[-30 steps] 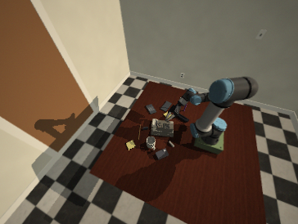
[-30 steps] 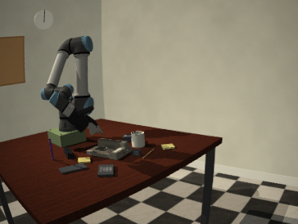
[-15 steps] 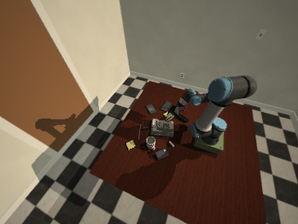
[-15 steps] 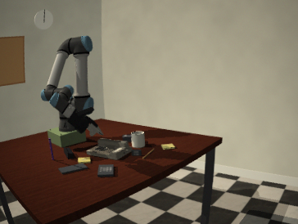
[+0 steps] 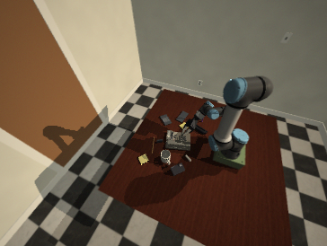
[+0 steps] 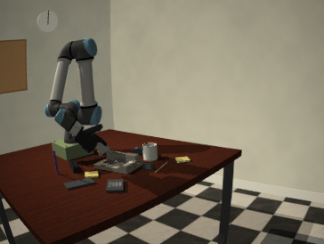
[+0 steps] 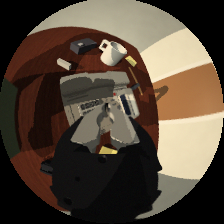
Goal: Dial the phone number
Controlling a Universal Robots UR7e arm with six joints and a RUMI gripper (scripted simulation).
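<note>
The grey desk phone point(image 5: 177, 139) lies in the middle of the dark red table; it also shows in the exterior view point(image 6: 117, 163) and in the wrist view point(image 7: 100, 97). Its handset rests in the cradle along the far side in the wrist view point(image 7: 87, 85). My gripper point(image 7: 107, 103) is shut, with nothing between the fingers. Its tips point(image 7: 111, 105) point down at the phone's keypad area; I cannot tell if they touch a key. The gripper also shows in the top view point(image 5: 183, 130) and in the exterior view point(image 6: 108, 154). A yellow note point(image 7: 106, 149) lies under the gripper body.
A white mug point(image 5: 165, 156) stands beside the phone. A pencil point(image 6: 161, 166), yellow sticky notes point(image 5: 143, 158) point(image 6: 182, 158), a calculator point(image 6: 115, 185) point(image 5: 165, 119), dark flat devices point(image 5: 177, 169) and a small eraser point(image 7: 65, 63) lie around. The robot base point(image 5: 230, 158) sits on a green block.
</note>
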